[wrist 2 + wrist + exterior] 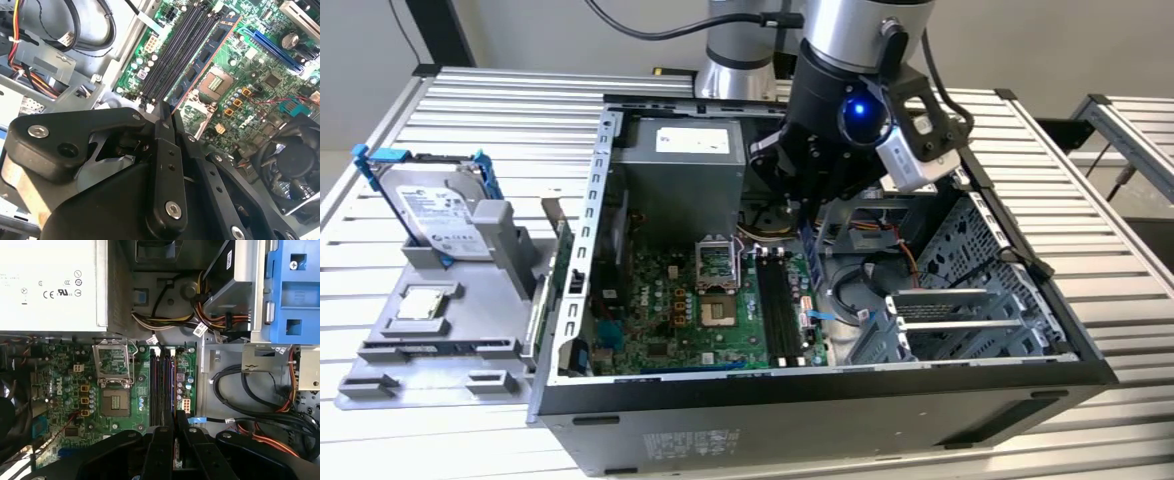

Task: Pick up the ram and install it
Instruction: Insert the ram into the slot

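Observation:
The ram [814, 255] is a thin dark stick with a bluish face. It hangs on edge inside the open computer case [587, 200], and my gripper [807, 207] is shut on its upper end. In the second wrist view the ram [205, 57] runs out from my gripper [167, 112] alongside the long black memory slots [175, 50]. The same slots [781, 300] lie just below the stick's lower end; I cannot tell if they touch. In the first wrist view my gripper [173, 422] sits in line with the slots [162, 380].
A CPU socket [720, 290] lies beside the slots, and a grey power supply [680, 150] fills the case's far end. Cable bundles [250, 390] and a drive cage [974, 300] crowd the exterior view's right. A hard drive with blue rails [434, 205] stands on a grey fixture [400, 350] outside the case.

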Controlling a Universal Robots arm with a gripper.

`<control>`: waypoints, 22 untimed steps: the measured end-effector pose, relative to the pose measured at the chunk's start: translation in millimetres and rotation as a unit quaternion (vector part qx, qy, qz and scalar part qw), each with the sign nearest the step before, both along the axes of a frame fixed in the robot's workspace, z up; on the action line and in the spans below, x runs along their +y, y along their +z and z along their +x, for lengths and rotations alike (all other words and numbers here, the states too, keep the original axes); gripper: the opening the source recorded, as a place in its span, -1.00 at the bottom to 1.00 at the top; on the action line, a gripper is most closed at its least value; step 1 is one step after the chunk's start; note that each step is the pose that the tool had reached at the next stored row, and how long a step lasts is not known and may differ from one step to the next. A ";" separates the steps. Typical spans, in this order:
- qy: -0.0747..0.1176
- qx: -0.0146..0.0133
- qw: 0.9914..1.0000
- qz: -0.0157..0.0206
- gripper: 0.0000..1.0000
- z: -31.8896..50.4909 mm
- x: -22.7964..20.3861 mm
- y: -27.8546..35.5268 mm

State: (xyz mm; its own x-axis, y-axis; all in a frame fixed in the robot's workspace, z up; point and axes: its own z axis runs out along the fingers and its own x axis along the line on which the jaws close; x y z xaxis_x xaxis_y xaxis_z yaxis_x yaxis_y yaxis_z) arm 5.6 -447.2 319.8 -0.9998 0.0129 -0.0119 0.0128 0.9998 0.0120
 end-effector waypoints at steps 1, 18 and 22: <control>0.000 0.000 1.000 0.000 -1.00 0.0 0.0 -0.2; 0.000 0.000 1.000 0.000 -1.00 0.1 2.1 -11.8; 0.000 0.000 1.000 0.000 -1.00 0.0 2.5 -19.0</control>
